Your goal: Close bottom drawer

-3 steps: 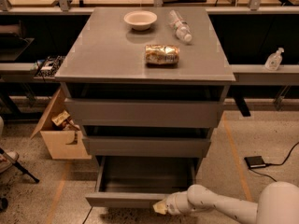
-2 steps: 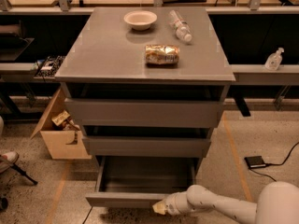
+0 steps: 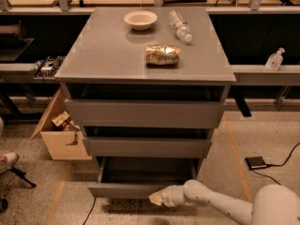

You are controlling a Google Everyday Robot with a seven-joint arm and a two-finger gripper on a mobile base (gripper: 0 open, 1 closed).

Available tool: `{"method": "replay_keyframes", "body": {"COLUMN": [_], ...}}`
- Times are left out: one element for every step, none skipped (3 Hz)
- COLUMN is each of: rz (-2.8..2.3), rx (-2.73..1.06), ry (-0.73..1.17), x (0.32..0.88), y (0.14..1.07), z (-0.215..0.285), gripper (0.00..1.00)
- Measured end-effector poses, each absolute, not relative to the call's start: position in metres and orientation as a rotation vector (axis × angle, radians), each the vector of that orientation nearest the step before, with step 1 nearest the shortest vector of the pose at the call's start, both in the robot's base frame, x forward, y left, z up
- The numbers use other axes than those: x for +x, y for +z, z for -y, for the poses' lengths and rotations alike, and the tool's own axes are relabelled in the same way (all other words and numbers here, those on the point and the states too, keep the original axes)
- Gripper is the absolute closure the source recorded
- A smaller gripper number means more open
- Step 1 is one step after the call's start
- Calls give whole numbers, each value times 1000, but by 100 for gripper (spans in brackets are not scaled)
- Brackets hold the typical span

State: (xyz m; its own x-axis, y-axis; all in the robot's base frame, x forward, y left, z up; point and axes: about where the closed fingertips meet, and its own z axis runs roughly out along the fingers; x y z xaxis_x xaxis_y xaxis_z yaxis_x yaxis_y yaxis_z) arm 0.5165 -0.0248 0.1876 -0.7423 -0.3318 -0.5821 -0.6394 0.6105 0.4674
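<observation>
since the earlier frames, the bottom drawer (image 3: 124,190) has been carried a short way inward: its front is seen higher up and closer to the cabinet body. the gripper (image 3: 157,199) has followed it up and slightly left. nothing on the counter (image 3: 98,60) has shifted.

current state:
- the bottom drawer is found at the foot of the grey cabinet, below the middle drawer (image 3: 146,146) and the top drawer (image 3: 143,114). it is still pulled out, with its dark interior exposed between its front and the cabinet body.
- the gripper is placed low, at the right-hand part of the bottom drawer front, touching it or just beside it. the white arm (image 3: 220,205) is extended from the lower right.
- whether the gripper is open or closed cannot be told. nothing is seen to be held in it.
- a bowl (image 3: 140,19), a plastic bottle (image 3: 180,26) and a crushed can (image 3: 162,54) are left lying on the counter. they play no part in the task.

progress: the approach is judged complete and the push is judged under way. most of the travel is still to be covered. the task is to be counted done only when the drawer front sits back under the middle drawer front and no interior is left showing.
</observation>
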Motion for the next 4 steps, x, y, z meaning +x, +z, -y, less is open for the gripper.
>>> {"method": "replay_keyframes", "body": {"rz": [-2319, -2240, -2177, -2151], "rx": [-747, -727, -732, -754], "ry": [899, 855, 827, 821], "x": [546, 574, 599, 611], "y": [195, 207, 217, 222], "z": [20, 13, 1, -9], "gripper": [100, 100, 100, 100]}}
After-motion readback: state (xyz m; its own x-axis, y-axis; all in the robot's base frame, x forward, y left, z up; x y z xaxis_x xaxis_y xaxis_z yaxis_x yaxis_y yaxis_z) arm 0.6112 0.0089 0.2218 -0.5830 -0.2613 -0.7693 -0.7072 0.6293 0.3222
